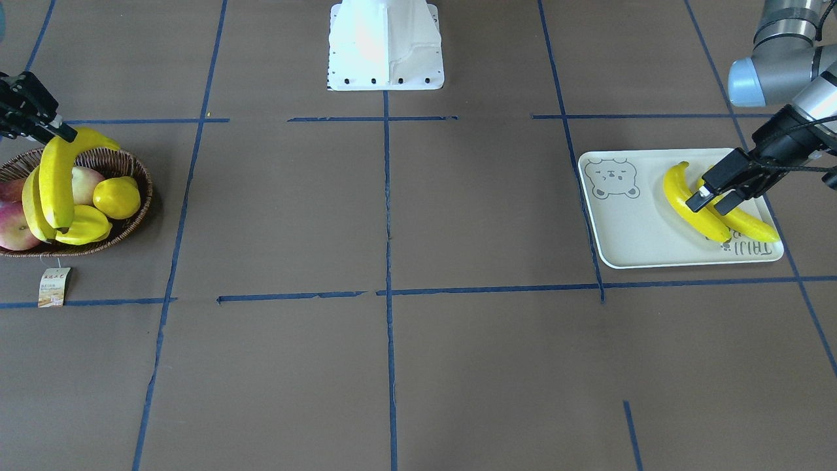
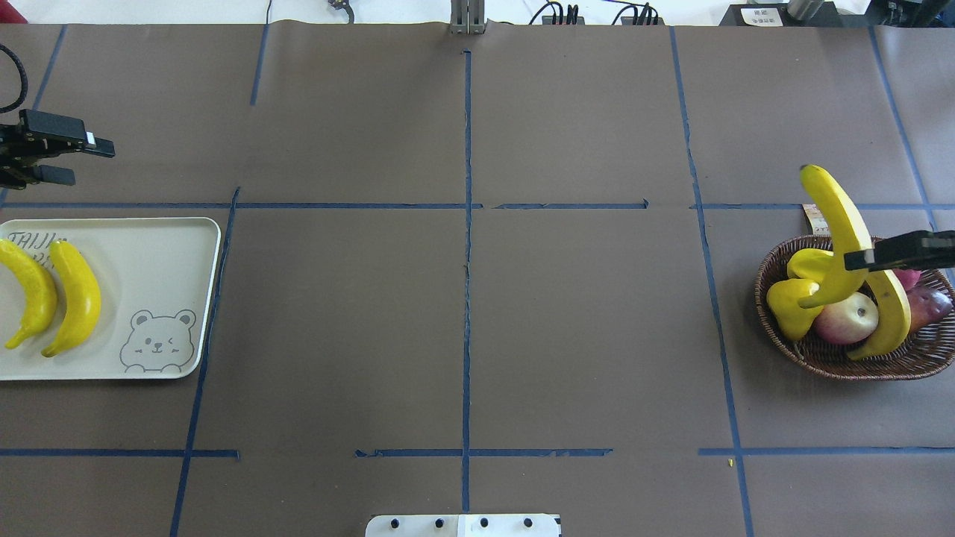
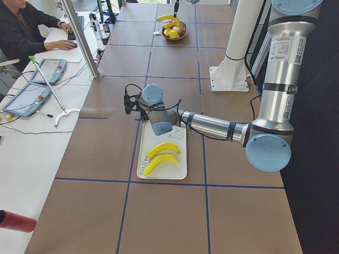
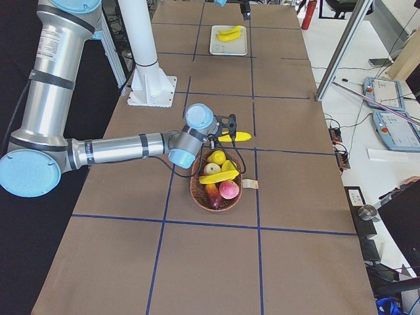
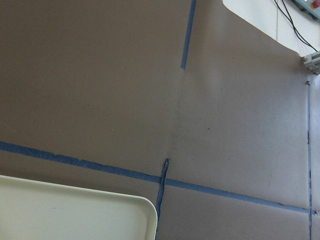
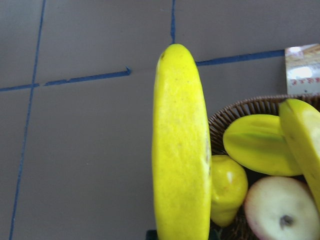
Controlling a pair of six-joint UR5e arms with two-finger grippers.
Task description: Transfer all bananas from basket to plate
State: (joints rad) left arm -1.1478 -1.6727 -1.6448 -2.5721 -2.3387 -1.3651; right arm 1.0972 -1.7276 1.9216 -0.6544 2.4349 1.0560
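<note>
The left gripper (image 2: 88,162) stood spread and empty; the plate (image 2: 149,246) lay lower, on its robot-ward side, not beneath it. There two bananas (image 2: 74,298) rested side by side, long axes running toward the robot. Far across the table (image 2: 462,335), the right gripper (image 2: 858,261) pinched a third banana (image 2: 835,216), held above the basket (image 2: 821,356), its length reaching out ahead of that gripper on much the same line. A fourth banana (image 2: 891,313) lay in the basket beneath. The plate sat well away to the right gripper's left; the left arm was nearer it, so the carry likely spanned the table.
</note>
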